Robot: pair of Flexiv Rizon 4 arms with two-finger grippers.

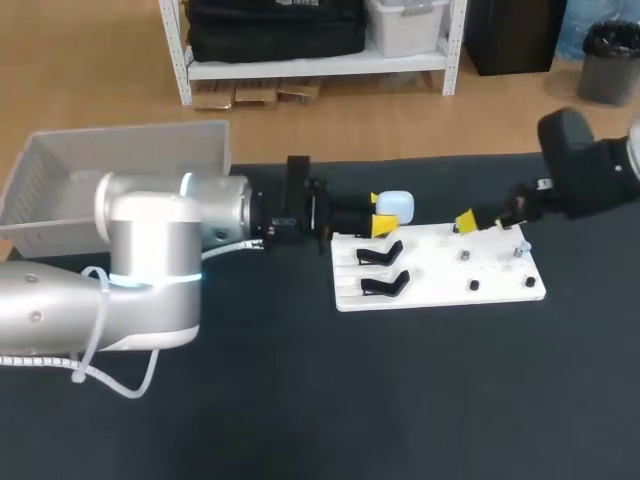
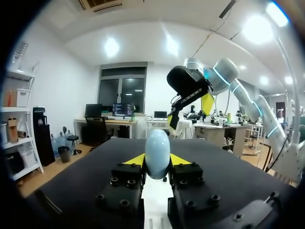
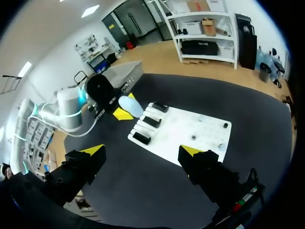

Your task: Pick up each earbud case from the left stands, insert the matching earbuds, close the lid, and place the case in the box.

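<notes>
The left pincer [image 1: 384, 216] clamps the blue earbud case [image 1: 397, 205] near the stands [image 1: 382, 268], pickup seemingly done; next the wide-open right pincer [image 3: 143, 151] must load it.

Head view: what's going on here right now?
The left gripper is shut on a pale blue case, holding it at one end of the white board, by the black stands. The right gripper is open above the board's other end and holds nothing. The box sits at the table's back left, behind the left arm.
</notes>
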